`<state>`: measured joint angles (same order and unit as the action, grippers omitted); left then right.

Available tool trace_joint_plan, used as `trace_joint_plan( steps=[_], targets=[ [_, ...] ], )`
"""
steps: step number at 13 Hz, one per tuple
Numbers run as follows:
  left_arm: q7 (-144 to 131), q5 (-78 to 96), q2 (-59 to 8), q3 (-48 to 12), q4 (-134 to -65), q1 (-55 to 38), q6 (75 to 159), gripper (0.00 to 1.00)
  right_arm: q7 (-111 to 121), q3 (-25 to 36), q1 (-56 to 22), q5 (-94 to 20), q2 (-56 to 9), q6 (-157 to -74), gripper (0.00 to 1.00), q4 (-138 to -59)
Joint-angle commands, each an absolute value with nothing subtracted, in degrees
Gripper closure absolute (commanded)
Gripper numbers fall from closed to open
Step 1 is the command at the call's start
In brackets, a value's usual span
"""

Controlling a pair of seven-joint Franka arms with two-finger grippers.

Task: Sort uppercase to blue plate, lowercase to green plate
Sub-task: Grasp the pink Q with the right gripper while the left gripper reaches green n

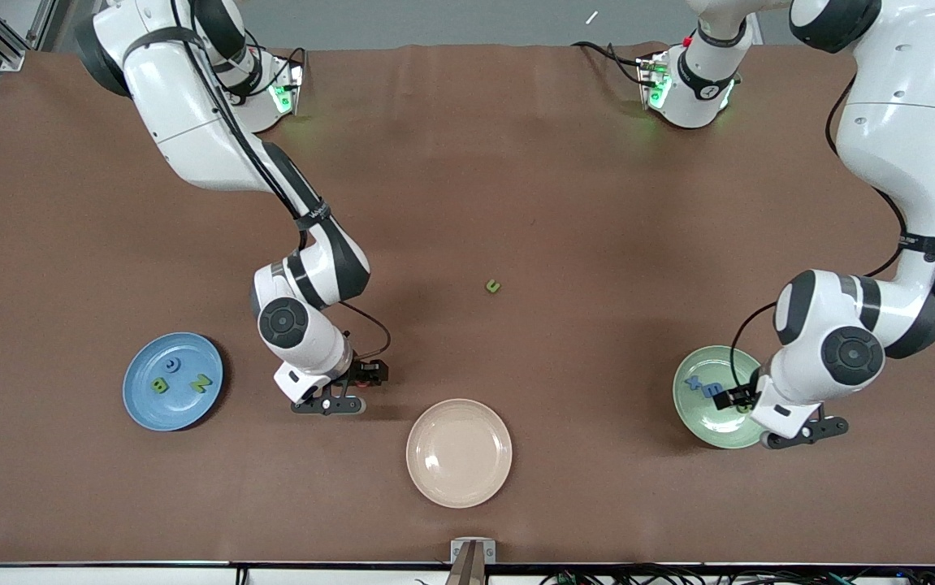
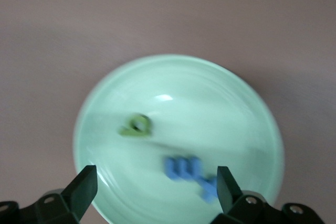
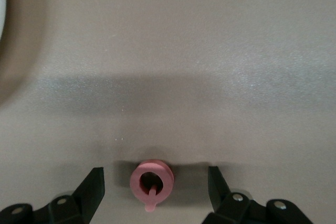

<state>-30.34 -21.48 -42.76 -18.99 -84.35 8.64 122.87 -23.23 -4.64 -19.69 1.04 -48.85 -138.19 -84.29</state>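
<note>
A: We begin with the brown table (image 1: 516, 162). A beige plate (image 1: 459, 452) lies near the front camera, between the blue plate (image 1: 138, 402) toward the right arm's end and the green plate (image 1: 699, 422) toward the left arm's end. Nothing blocks the blue plate.

B: On the blue plate we note the blue C (image 1: 174, 366), green B (image 1: 159, 387) and green Z (image 1: 202, 383). The green u (image 1: 492, 285) lies alone mid-table, farther from the camera than the beige plate.

A: The left gripper (image 2: 156, 184) hangs over the green plate, fingers spread, holding nothing. Its wrist view shows the green b (image 2: 136, 126), blue m (image 2: 182, 168) and blue x (image 2: 209, 188) in the plate; the front view half hides them under the arm.

B: The right gripper (image 3: 156, 187) sits low at the table between the blue and beige plates. Its wrist view shows the pink Q (image 3: 151, 183) lying flat between the spread fingers, untouched.
</note>
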Motion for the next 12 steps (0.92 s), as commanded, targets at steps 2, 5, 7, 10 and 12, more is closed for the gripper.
trace_joint_plan(
  steps=[2,5,7,10,12],
  targets=[
    [-43.46,-22.24,-40.87,-26.7,-86.56,6.08,119.09,0.0,-24.35,-4.13,-20.04,2.46,-48.6,-139.13,0.39,-85.25],
    [-52.45,-22.33,-40.87,-29.79,-87.19,2.65,119.09,0.0,-24.26,-4.13,-20.13,2.55,-48.52,-139.04,0.75,-85.25],
    [-64.27,-21.8,-41.13,-30.15,-87.19,-1.3,119.09,0.0,-24.35,-4.13,-20.04,2.55,-48.52,-138.87,0.92,-85.25],
    [-77.32,-21.62,-42.36,-30.23,-87.1,-7.02,119.88,0.0,-23.47,-4.13,-17.42,2.55,-47.03,-137.47,0.97,-84.29],
    [-82.51,-21.62,-42.63,-30.23,-88.41,-9.83,120.23,0.0,-20.07,-4.13,-14.87,3.16,-46.67,-134.23,0.97,-82.28]
  ],
)
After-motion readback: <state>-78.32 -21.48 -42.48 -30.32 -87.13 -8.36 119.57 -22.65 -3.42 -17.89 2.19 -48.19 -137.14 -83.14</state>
